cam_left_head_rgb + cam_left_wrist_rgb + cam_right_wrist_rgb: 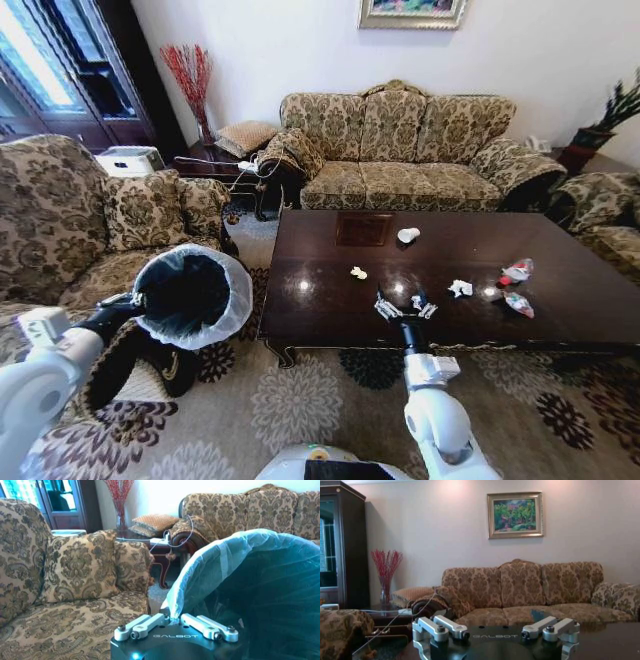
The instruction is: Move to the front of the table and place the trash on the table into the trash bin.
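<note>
The table (560, 330) is a glossy dark brown coffee table with trash spread on it. A white paper cup (407, 236) lies near the square inlay. A yellowish paper wad (358, 272) and a white wad (460, 288) lie nearer me. A bottle with a red label (517, 271) and a colourful wrapper (519, 304) are to the right. My right gripper (405, 305) (495, 630) hovers open over the table's front edge, holding nothing. My left gripper (135, 300) (175, 618) is shut on the bag-lined rim of the black trash bin (190, 295) (250, 577), holding it tilted left of the table.
A patterned armchair (70, 220) stands close behind the trash bin on the left. A three-seat sofa (400, 150) runs along the table's far side, and another armchair (600, 215) is at the right. A side table (215, 160) with cables stands in the corner.
</note>
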Controlling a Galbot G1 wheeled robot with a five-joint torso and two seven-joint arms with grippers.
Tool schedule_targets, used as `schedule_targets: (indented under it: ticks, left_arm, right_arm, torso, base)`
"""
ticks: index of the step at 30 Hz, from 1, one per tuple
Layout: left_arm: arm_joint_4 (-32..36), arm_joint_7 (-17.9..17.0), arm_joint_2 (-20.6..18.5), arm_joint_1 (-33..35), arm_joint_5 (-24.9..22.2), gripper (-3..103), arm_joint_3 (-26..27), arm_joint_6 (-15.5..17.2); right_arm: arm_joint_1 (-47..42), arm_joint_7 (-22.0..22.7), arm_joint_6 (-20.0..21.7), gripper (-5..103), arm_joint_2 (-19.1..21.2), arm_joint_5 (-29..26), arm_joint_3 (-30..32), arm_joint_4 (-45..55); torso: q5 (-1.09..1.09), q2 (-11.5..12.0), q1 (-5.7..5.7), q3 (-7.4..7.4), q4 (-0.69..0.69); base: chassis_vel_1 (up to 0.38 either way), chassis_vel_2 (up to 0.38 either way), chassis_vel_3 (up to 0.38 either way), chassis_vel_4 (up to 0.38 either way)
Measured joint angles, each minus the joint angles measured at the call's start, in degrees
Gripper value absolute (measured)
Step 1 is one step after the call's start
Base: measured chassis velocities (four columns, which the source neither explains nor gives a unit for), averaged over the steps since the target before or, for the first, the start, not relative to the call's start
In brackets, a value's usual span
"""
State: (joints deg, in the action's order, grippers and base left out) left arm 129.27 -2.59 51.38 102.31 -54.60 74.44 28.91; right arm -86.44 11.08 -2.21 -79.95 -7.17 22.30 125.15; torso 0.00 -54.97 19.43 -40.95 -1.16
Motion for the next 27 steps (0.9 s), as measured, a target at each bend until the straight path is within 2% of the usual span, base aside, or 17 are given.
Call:
schedule_targets:
  ticks: [9, 12, 18, 27]
  left_arm:
    - [0.01, 0.02, 0.00, 0.00, -0.01, 0, -0.01, 0.00]
    - [0.01, 0.03, 0.00, 0.00, -0.01, 0, -0.02, 0.00]
    - [0.01, 0.03, 0.00, 0.00, -0.01, 0, -0.02, 0.00]
    - [0.02, 0.03, 0.00, 0.00, -0.01, 0, -0.02, 0.00]
  right_arm:
    - [-0.12, 0.02, 1.47, 100, -0.13, -0.97, 0.04, -1.98]
    - [1.18, -0.80, 1.43, 100, 0.56, -2.83, -1.11, -2.37]
    - [1.75, -2.47, -2.17, 100, 1.59, -4.71, -0.94, -2.72]
    - [2.46, -3.14, -3.52, 100, 1.78, -5.22, -0.37, -3.29]
  torso:
    - [0.01, 0.00, 0.00, 0.00, 0.01]
    - [0.01, 0.00, 0.00, 0.00, 0.00]
    - [0.00, 0.00, 0.00, 0.00, 0.00]
    - [0.01, 0.00, 0.00, 0.00, 0.00]
  base:
    - [0.000, 0.000, 0.000, 0.000]
    - [0.000, 0.000, 0.000, 0.000]
    - [0.000, 0.000, 0.000, 0.000]
    - [0.000, 0.000, 0.000, 0.000]
